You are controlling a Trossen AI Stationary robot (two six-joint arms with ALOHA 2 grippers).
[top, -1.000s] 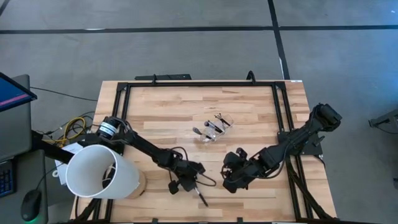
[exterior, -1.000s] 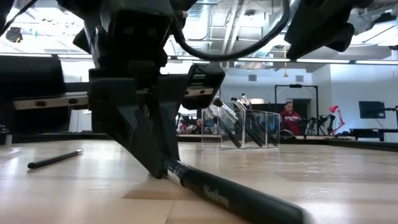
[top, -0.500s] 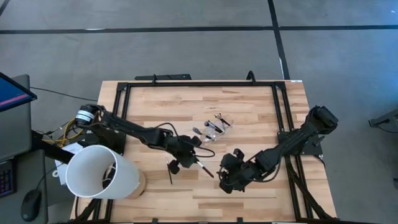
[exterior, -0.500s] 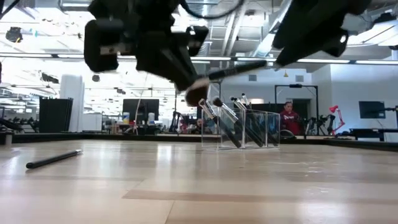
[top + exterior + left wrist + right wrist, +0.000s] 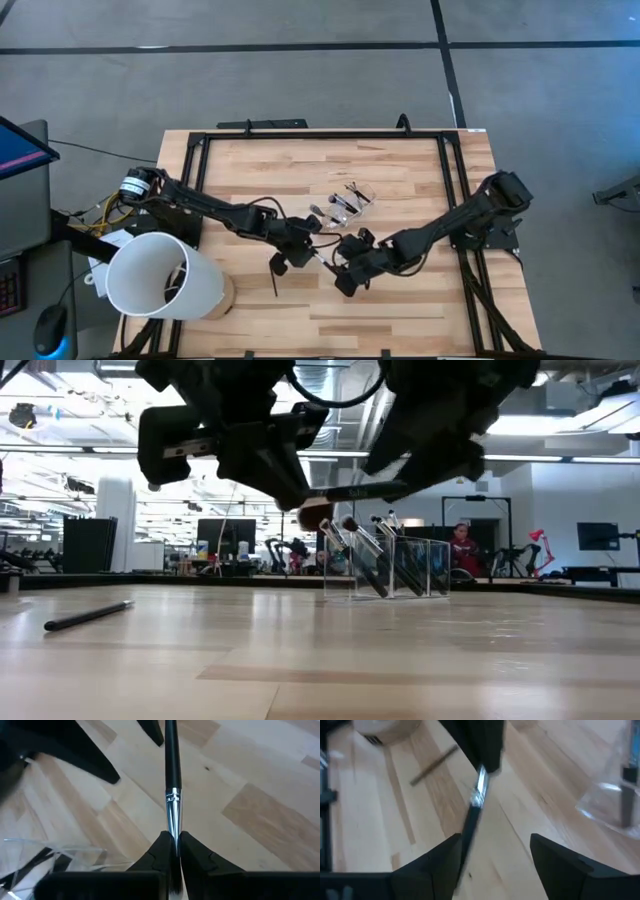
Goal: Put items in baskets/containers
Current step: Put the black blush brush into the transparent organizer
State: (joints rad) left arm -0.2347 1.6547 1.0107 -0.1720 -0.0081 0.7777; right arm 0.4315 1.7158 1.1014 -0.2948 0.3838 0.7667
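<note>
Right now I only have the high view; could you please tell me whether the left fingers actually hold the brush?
Observer: Yes. In the left wrist view the left gripper is shut on the brush, at its silver ferrule.
Operator: Thank you. Has the right arm gripped it too?
Observer: No. The right wrist view shows the right gripper with its fingers open; the handle passes close to one finger.
Operator: Is the brush clear of the table?
Observer: Yes. The low view shows it in the air, well above the table.
</note>
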